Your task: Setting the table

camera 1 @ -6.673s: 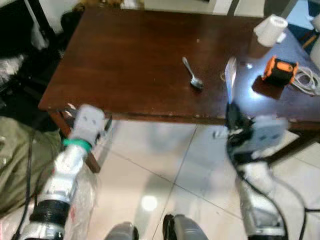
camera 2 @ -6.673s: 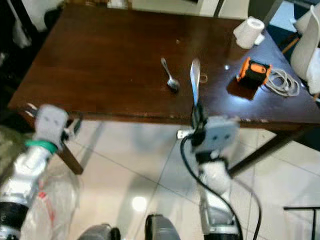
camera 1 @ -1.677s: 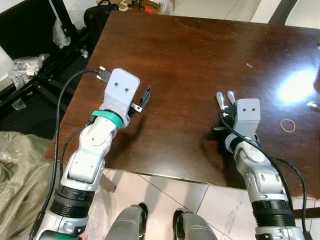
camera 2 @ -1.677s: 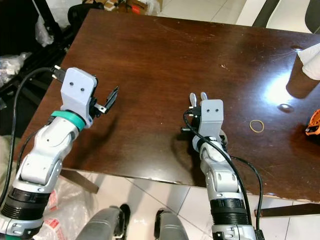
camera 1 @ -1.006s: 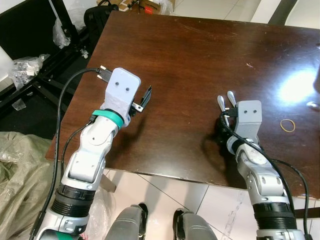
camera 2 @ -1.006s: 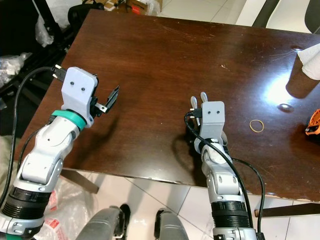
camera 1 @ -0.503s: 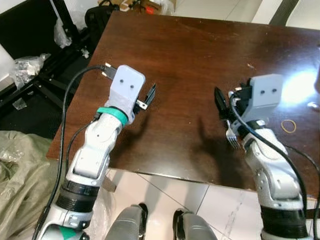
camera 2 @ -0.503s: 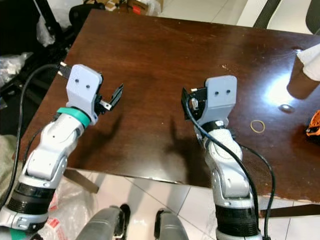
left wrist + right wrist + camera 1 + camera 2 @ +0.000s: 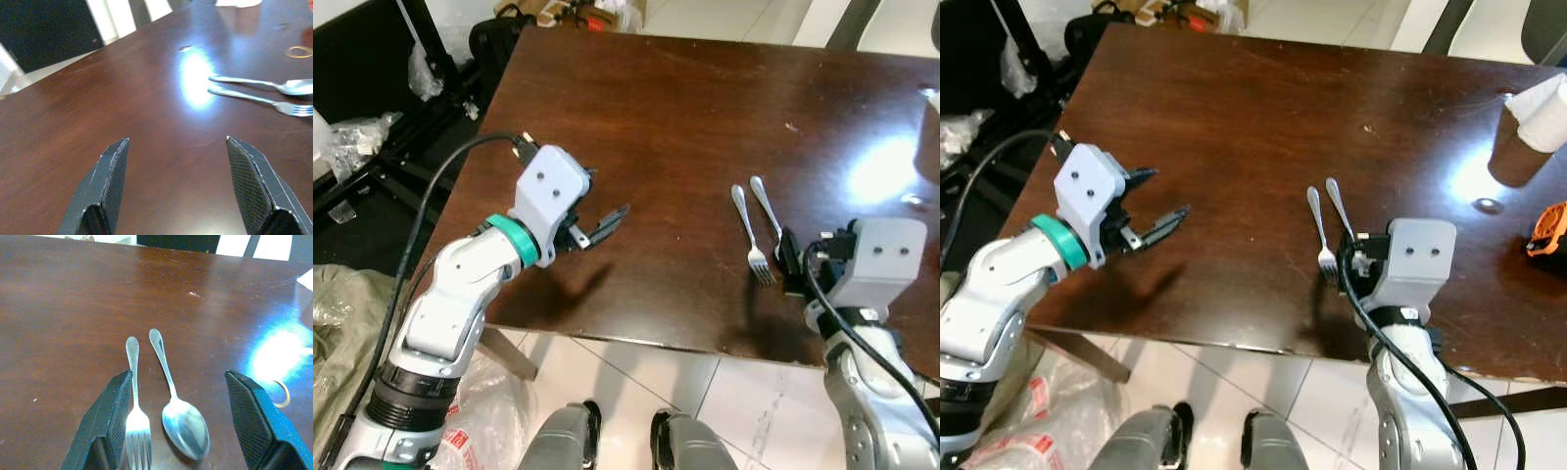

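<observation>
A silver fork (image 9: 745, 232) and a silver spoon (image 9: 765, 203) lie side by side on the dark wooden table (image 9: 666, 117), handles pointing away from me. My right gripper (image 9: 178, 377) stands open just behind their near ends, close to the table's front edge, with nothing held. From the right wrist view the fork (image 9: 134, 396) and spoon (image 9: 173, 396) lie between the spread black fingers (image 9: 112, 426). Over the table's left front part my left gripper (image 9: 602, 223) hovers open and empty, pointing toward the cutlery (image 9: 264, 100).
A yellow rubber band (image 9: 283, 394) lies right of the spoon. A white paper roll and an orange device (image 9: 1547, 227) are at the far right. Black gear and plastic bags (image 9: 352, 137) crowd the floor to the left.
The fork carried in my right gripper now lies beside the spoon. That gripper has let go and dropped back toward the front edge. My left gripper has swung higher.
</observation>
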You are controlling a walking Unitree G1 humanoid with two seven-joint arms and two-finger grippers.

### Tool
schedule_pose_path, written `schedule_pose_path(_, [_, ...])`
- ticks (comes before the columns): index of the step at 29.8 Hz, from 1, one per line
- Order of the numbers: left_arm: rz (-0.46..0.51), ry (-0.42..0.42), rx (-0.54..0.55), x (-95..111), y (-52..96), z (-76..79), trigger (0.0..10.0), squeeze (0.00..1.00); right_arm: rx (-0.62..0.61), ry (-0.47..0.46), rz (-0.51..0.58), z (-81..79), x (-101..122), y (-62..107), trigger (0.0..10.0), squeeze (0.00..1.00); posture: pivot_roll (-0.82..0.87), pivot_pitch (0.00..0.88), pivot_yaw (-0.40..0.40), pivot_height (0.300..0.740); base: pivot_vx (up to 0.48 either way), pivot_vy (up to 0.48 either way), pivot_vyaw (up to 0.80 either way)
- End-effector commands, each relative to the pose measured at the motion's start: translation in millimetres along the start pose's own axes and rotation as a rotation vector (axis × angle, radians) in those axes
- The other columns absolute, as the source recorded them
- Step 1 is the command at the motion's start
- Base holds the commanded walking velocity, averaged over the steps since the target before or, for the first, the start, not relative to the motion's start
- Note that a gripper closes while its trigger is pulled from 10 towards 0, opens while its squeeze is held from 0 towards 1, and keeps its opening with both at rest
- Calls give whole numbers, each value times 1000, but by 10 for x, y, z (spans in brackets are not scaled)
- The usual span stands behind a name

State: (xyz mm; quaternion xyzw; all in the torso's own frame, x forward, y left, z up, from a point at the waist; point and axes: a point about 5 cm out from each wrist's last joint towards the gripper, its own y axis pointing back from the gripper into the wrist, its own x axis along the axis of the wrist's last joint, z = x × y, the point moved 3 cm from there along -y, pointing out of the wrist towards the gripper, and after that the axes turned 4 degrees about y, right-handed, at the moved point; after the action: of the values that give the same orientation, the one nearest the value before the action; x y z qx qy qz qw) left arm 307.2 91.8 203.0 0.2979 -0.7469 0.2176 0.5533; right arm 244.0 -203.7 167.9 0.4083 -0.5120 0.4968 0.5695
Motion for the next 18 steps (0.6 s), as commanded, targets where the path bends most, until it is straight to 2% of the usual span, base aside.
schedule_pose_path(1, [-11, 6, -37, -23, 16, 60, 10000, 0, -11, 3, 4, -2, 16, 37, 10000, 0, 3, 47, 89, 740, 0, 0, 0])
schedule_pose_path(8, [-31, 16, -48, -76, 63, 67, 10000, 0, -45, -45, 50, -47, 63, 171, 10000, 0, -22, 32, 100, 740, 0, 0, 0])
schedule_pose_path(11, [-37, 34, 45, -165, 25, 9, 10000, 0, -61, -67, 73, -83, 78, 218, 10000, 0, -39, 20, 97, 740, 0, 0, 0])
schedule_pose_path(18, [-44, 51, 81, -209, 35, 4, 10000, 0, -59, -65, 84, -101, 93, 253, 10000, 0, -49, 13, 90, 740, 0, 0, 0])
